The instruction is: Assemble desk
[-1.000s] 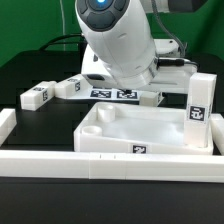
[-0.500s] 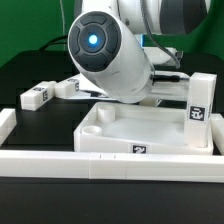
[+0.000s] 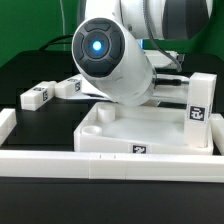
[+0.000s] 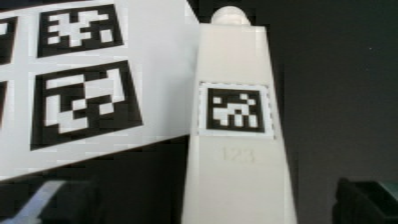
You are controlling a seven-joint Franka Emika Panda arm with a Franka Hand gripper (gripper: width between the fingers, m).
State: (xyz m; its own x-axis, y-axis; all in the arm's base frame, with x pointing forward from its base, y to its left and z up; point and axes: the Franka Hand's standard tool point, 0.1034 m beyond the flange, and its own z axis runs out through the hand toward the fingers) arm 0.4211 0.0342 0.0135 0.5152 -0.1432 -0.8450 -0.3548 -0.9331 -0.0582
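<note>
Nearest in the exterior view we have the low border wall (image 3: 60, 160), and right behind it the rimmed tabletop (image 3: 105, 140) lying flat on the black desk (image 3: 30, 70). An upright leg (image 3: 197, 108) stands at the tabletop's corner on the exterior view's right. Two loose legs (image 3: 35, 96) (image 3: 68, 87) lie further back on the exterior view's left. The arm (image 3: 115, 60) is behind the tabletop and hides what's under it. In the wrist view we see the jaws spread wide and holding nothing, one dark fingertip (image 4: 368, 195) at each side of a lying leg (image 4: 231, 140). That leg is just beside the marker board (image 4: 125, 90); we can't tell if they touch. We judge the leg light, stiff, smooth plastic, likely a bit slippery. We'd pinch it across the long flat sides near the tag so it won't swivel. Versus a second ago, the arm's wrist has swung round, so its blue light faces the camera and it covers the board's tags. The parts haven't moved.
</note>
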